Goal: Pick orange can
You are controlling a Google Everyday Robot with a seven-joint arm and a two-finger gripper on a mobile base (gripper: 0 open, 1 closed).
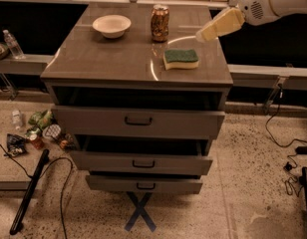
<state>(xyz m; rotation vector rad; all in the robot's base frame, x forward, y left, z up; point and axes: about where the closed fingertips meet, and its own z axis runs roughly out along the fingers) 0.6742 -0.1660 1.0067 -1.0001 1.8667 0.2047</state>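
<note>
The orange can (160,23) stands upright at the back centre of the grey drawer cabinet's top (108,59); it has a mottled orange-brown label and a silver rim. My gripper (201,35), cream-coloured on a white arm, hangs above the back right of the top. It points left and down toward the can, about a can's width to the can's right and apart from it. It is high above and to the right of the green and yellow sponge (181,59).
A white bowl (111,25) sits to the left of the can. Three drawers (138,121) stand partly open below. Litter with a small red can (35,141) lies on the floor at left. A water bottle (12,44) stands at far left. Cables trail on both sides.
</note>
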